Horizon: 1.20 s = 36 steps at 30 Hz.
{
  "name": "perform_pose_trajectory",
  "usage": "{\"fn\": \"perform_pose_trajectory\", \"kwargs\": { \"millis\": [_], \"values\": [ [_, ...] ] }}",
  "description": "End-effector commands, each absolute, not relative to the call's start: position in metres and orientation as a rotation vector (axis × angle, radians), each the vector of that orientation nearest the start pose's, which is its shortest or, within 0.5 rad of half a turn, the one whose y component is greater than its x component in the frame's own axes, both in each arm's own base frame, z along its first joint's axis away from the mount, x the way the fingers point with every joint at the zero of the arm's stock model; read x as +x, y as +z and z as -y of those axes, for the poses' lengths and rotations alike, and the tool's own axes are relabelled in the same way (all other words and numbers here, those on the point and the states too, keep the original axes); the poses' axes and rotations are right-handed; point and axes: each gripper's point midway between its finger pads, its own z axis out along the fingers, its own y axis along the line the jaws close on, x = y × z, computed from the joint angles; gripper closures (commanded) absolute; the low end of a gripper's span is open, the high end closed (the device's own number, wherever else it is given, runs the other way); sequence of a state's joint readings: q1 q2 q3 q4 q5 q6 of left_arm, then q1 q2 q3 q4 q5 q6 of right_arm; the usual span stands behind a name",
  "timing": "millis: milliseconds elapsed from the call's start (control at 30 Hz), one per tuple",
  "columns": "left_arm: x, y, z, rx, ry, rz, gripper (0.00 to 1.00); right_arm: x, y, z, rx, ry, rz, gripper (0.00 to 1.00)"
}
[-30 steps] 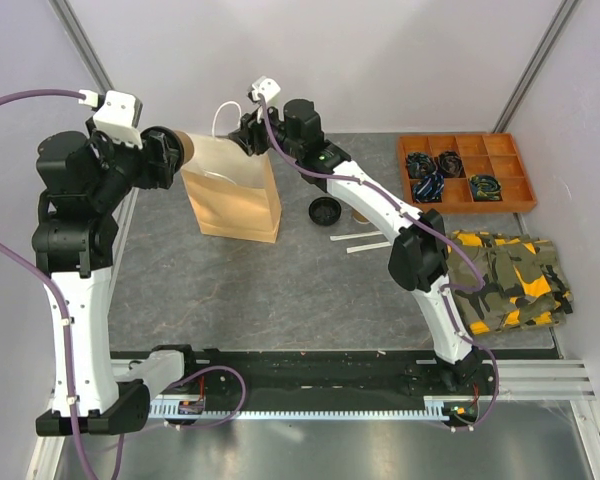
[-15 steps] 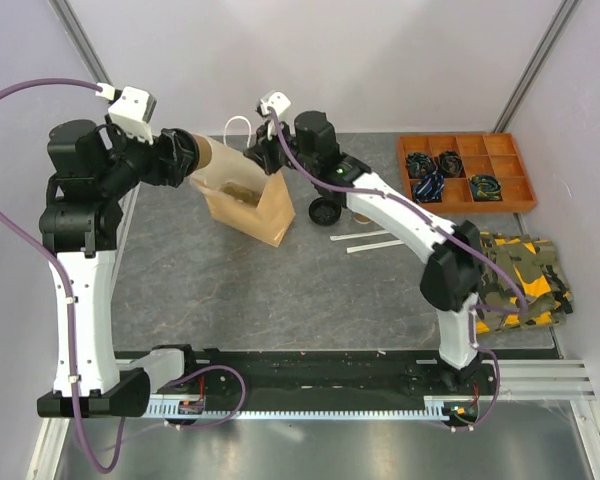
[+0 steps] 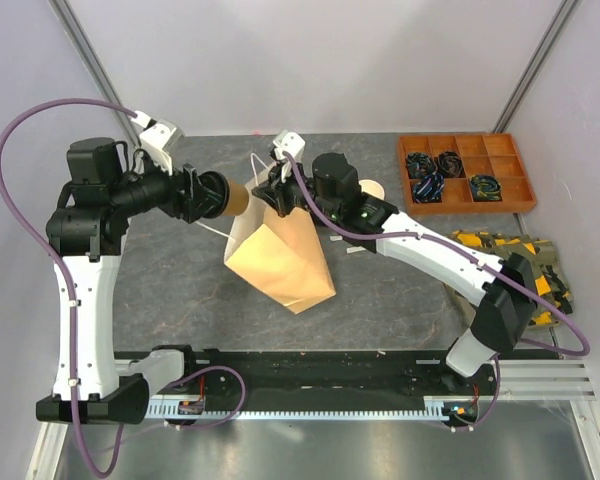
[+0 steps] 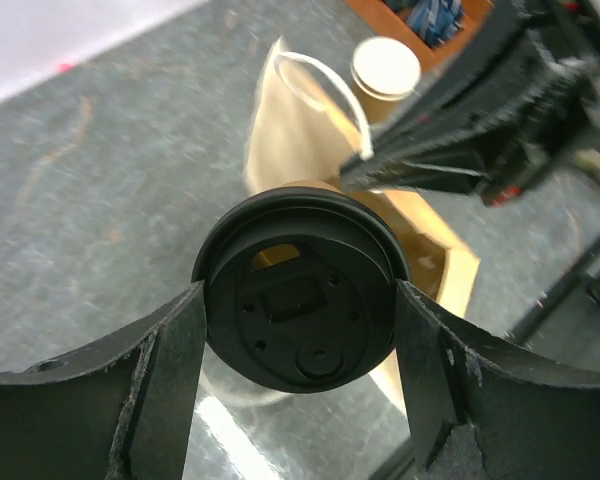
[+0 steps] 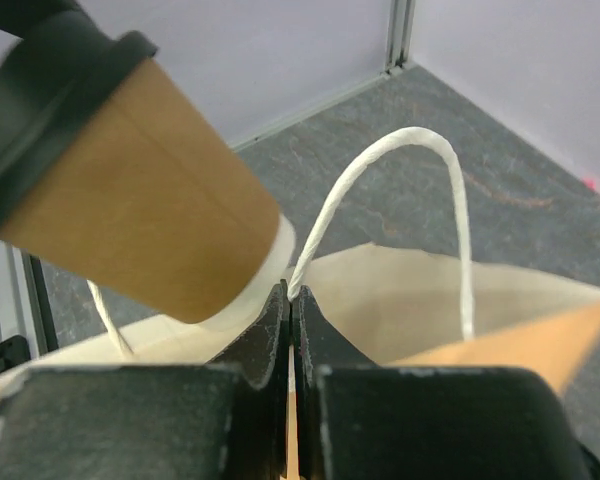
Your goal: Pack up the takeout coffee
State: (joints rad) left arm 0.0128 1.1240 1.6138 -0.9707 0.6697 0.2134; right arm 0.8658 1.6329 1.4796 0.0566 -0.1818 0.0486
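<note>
My left gripper clamps the lidded cup sideways at the bag mouth; my right gripper is pinched together on the bag's handle.

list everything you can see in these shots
lidded cup: one, tan with black lid, held sideways at the bag's mouth
open cup: one, tan, white inside, on the table behind the right arm
paper bag: one, tan, white handles, tilted mid-table
tray: one, orange, far right corner
bundles: four, dark, in the tray's compartments
cloth: one, camouflage green and yellow, folded, right edge
table: one, grey
left claw: black, shut on the lidded cup
right claw: black, shut on the paper bag's handle
</note>
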Motion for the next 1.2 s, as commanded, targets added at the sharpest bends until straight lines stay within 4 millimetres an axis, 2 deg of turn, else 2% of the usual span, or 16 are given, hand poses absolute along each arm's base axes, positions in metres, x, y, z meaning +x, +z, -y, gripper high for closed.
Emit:
{"fn": "perform_pose_trajectory", "kwargs": {
  "millis": [0,167,200,267,300,367,433,600,733,800,833,900,933,967,1067,1167],
  "values": [
    [0.243,0.375,0.109,0.700,-0.611,-1.888,0.56,0.302,0.369,-0.417,-0.735,0.943,-1.451,1.00],
    [0.232,0.368,0.109,0.741,-0.603,-1.905,0.56,0.281,0.376,-0.409,-0.765,1.004,-1.433,1.00],
    [0.233,0.370,0.108,0.738,-0.596,-1.905,0.56,0.276,0.368,-0.407,-0.796,1.002,-1.453,1.00],
    [0.229,0.379,0.110,0.768,-0.603,-1.872,0.56,0.270,0.369,-0.398,-0.827,0.974,-1.450,1.00],
    [0.227,0.383,0.112,0.781,-0.610,-1.858,0.56,0.268,0.357,-0.393,-0.846,0.954,-1.487,1.00],
    [0.225,0.394,0.115,0.803,-0.621,-1.832,0.56,0.261,0.358,-0.384,-0.868,0.929,-1.484,1.00],
    [0.218,0.402,0.125,0.853,-0.658,-1.808,0.55,0.256,0.347,-0.375,-0.890,0.904,-1.512,1.00],
    [0.219,0.394,0.135,0.909,-0.672,-1.815,0.55,0.233,0.322,-0.364,-0.999,0.924,-1.556,1.00],
    [0.220,0.396,0.143,0.931,-0.701,-1.797,0.56,0.208,0.319,-0.352,-1.146,0.931,-1.481,1.00],
    [0.218,0.395,0.146,0.955,-0.700,-1.788,0.56,0.202,0.312,-0.345,-1.169,0.919,-1.498,1.00],
    [0.217,0.393,0.147,0.966,-0.703,-1.788,0.56,0.200,0.316,-0.340,-1.163,0.912,-1.493,0.99],
    [0.213,0.392,0.150,0.994,-0.705,-1.774,0.56,0.197,0.314,-0.332,-1.165,0.891,-1.510,0.89],
    [0.212,0.393,0.152,0.998,-0.710,-1.769,0.56,0.196,0.316,-0.330,-1.161,0.886,-1.511,0.80],
    [0.212,0.395,0.153,0.999,-0.714,-1.761,0.56,0.196,0.316,-0.329,-1.157,0.883,-1.517,0.56],
    [0.214,0.399,0.156,0.999,-0.717,-1.750,0.56,0.200,0.328,-0.325,-1.116,0.866,-1.522,0.20],
    [0.216,0.404,0.161,1.004,-0.734,-1.740,0.56,0.213,0.341,-0.322,-1.048,0.807,-1.548,0.09]
  ]
}}
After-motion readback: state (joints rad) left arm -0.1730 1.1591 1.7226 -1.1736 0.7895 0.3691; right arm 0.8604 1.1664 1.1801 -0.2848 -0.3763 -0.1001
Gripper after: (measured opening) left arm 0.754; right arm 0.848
